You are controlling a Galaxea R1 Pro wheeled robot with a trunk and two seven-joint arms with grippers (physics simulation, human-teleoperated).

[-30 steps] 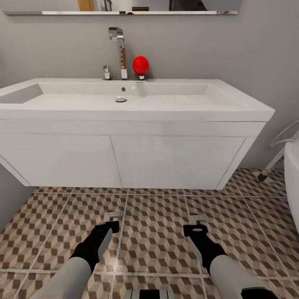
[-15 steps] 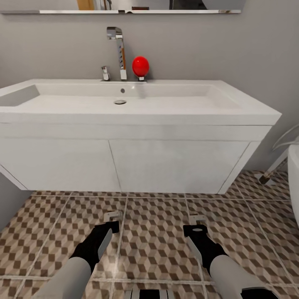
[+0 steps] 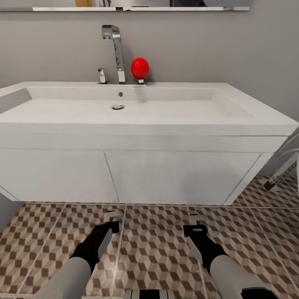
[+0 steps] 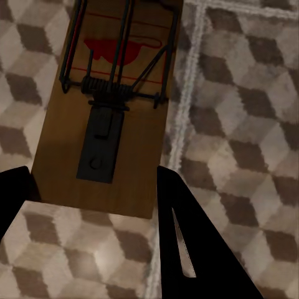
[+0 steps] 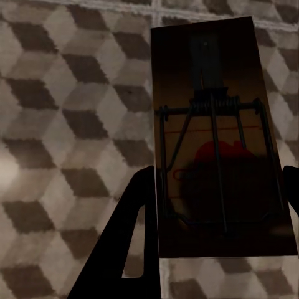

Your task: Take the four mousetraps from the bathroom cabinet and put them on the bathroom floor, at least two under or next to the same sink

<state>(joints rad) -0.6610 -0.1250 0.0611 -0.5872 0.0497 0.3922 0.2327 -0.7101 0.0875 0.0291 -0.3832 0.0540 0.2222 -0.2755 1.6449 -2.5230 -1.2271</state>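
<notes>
Claws low and steady, left claw [image 4: 93, 193] and right claw [image 5: 215, 218] each clamped on a mousetrap [image 4: 112, 93] above the bathroom floor [image 3: 158, 232] before the sink [image 3: 137, 137]; lower flat near it, then let go.

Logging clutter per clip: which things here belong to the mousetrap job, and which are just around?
Job:
left gripper holding a mousetrap
right gripper holding a second mousetrap
sink
bathroom floor

Just around:
red ball beside the tap
mirror edge
</notes>
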